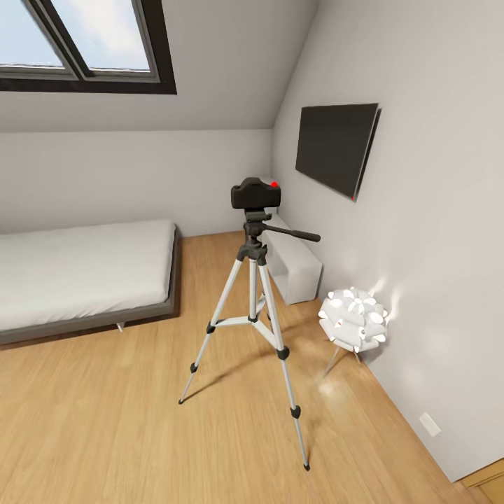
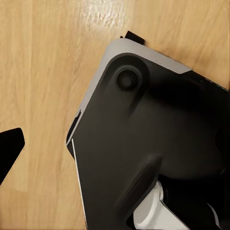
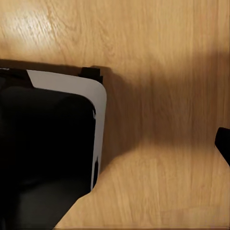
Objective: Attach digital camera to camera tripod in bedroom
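Note:
The digital camera [image 1: 255, 193], black with a red dot on top, sits on the black head of the camera tripod [image 1: 253, 294]. The tripod stands on the light wood floor in the middle of the bedroom, its three silver legs spread and its pan handle [image 1: 297, 235] pointing right. In the left wrist view, one black fingertip [image 2: 9, 148] of my left gripper shows at the frame edge over the floor. One fingertip [image 3: 224, 143] of my right gripper shows the same way in the right wrist view. Nothing is held in either gripper.
A low grey bed [image 1: 77, 269] with a white mattress lies at the left under the skylight [image 1: 84, 42]. A dark screen [image 1: 336, 147] hangs on the right wall above a white bench [image 1: 297, 262] and a glowing white lamp [image 1: 353, 318]. My base [image 2: 143, 143] rests on the floor below both wrists.

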Available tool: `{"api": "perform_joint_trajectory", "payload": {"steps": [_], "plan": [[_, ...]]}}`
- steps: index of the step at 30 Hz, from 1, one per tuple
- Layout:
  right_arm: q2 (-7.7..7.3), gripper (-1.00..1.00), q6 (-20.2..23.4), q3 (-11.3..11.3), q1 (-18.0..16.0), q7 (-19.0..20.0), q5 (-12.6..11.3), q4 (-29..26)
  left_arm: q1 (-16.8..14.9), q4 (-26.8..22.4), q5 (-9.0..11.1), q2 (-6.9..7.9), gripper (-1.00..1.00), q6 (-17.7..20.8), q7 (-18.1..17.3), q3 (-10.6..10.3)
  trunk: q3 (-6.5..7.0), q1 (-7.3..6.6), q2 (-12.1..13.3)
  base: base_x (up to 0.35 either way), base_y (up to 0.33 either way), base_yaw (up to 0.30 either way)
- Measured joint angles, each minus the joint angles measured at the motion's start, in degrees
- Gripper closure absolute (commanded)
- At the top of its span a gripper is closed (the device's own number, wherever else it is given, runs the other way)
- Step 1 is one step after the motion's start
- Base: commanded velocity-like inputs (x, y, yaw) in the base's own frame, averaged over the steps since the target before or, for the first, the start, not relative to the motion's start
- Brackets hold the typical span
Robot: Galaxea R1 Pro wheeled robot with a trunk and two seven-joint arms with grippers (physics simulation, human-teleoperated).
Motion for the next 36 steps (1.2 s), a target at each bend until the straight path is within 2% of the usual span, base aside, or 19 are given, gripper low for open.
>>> {"api": "perform_joint_trajectory", "payload": {"steps": [8,18,32,34,36], "plan": [[0.7,-1.0,0.2,0.0,2.9,-0.2,0.0,0.1,0.0,0.0,0.0,-0.04,-1.0,-3.1,0.3,0.0,0.45,0.0,0.0,0.0,0.0,0.0],[0.8,-1.0,-0.1,0.0,5.2,-0.2,-0.1,0.1,0.0,0.0,0.1,0.09,-1.0,-3.7,0.3,0.0,1.35,0.0,0.0,0.0,0.0,0.0],[0.85,-1.0,-0.2,0.0,5.8,-0.2,0.0,0.1,0.0,0.0,0.2,0.22,-1.0,-3.9,0.4,0.0,2.64,0.0,0.0,0.0,0.0,0.0],[0.85,-1.0,-0.2,0.0,5.8,-0.2,0.0,0.1,0.0,0.0,0.5,0.22,-1.0,-3.9,0.4,0.0,2.83,0.0,0.0,0.0,0.0,0.0],[0.9,-1.0,-0.3,0.0,5.8,-0.2,0.0,0.1,0.0,0.1,1.5,0.22,-1.0,-3.9,0.5,0.1,3.01,0.0,0.0,0.0,0.0,0.0]]}}
